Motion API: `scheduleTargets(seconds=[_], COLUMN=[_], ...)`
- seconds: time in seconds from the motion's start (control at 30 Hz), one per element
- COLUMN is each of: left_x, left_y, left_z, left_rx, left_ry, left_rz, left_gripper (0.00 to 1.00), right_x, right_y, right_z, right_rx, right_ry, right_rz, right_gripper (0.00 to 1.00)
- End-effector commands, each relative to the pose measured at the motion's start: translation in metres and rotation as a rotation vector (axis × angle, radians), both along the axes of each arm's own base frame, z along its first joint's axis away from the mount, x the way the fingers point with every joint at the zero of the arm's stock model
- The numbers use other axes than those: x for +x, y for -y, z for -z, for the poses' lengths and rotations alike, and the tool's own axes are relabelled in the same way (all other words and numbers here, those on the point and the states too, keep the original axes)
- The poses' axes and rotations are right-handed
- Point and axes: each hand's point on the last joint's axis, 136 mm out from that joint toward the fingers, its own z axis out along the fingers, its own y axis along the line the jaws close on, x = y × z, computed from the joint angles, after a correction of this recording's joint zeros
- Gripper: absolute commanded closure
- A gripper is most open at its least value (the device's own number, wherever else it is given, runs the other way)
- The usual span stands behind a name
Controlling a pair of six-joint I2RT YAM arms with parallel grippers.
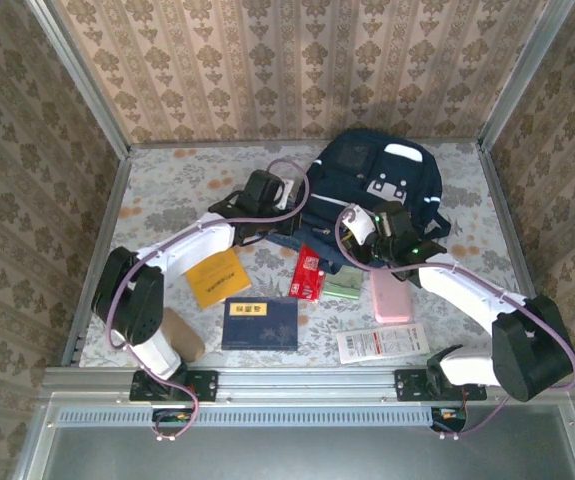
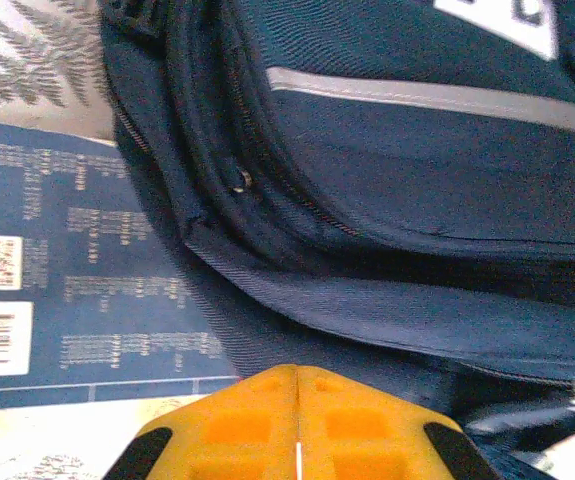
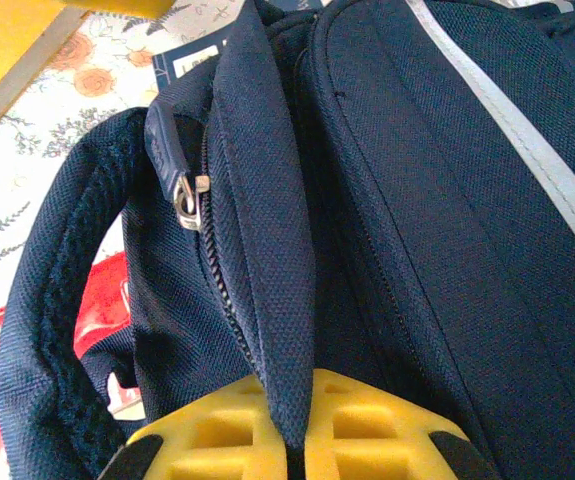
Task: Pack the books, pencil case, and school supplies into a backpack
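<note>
Backpack [image 1: 377, 185]: navy, with thin pale stripes and a white patch. It lies at the far middle of the tabletop [image 1: 167, 190] and is the biggest thing there.
Right gripper [image 3: 287, 410]: its yellow fingers are pressed together on a standing fold of the backpack's fabric, next to the zip.
Zip pull [image 3: 189, 195]: a small metal tab, just left of the pinched fold.
Black strap [image 3: 57, 300]: curves along the left of the bag in the right wrist view.
Left gripper [image 2: 297, 385]: sits at the backpack's left edge. Its yellow pads meet with only a thin seam between them, and nothing is held.
Small blue book [image 2: 67, 280]: lies flat, partly under the backpack's near left edge, with printed text and barcodes facing up.
Red packet [image 1: 308, 275]: just in front of the backpack.
Pale green packet [image 1: 345, 286]: beside the red one, on its right.
Pink pencil case [image 1: 391, 296]: right of the green packet.
Long white packet [image 1: 382, 343]: red print, near the front edge.
Yellow-orange book [image 1: 215, 277]: left of the red packet.
Large dark blue book [image 1: 259, 322]: yellow label, in front of the yellow-orange book.
</note>
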Motion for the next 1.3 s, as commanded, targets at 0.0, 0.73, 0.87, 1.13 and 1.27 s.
scheduleTargets(seconds=[0.0, 0.73, 0.87, 1.13, 1.27], left_x=[-0.015, -0.056, -0.062, -0.071, -0.071], left_y=[0.008, 0.046, 0.042, 0.039, 0.036], left_z=[-0.043, -0.037, -0.033, -0.021, -0.015], left_rx=[-0.176, -0.339, -0.318, -0.265, -0.233], left_ry=[0.025, -0.177, -0.181, -0.188, -0.184], left_rz=[0.136, 0.432, 0.435, 0.444, 0.442], left_gripper=[0.69, 0.48, 0.51, 0.53, 0.54], right_x=[-0.007, -0.019, -0.016, -0.014, -0.015], right_y=[-0.018, -0.027, -0.025, -0.025, -0.025], right_z=[-0.041, -0.054, -0.054, -0.056, -0.059], right_rx=[0.088, 0.144, 0.137, 0.143, 0.146], right_ry=[0.116, 0.139, 0.147, 0.153, 0.162], right_rz=[-0.108, -0.173, -0.161, -0.155, -0.156], right_gripper=[1.00, 1.00, 1.00, 1.00, 1.00])
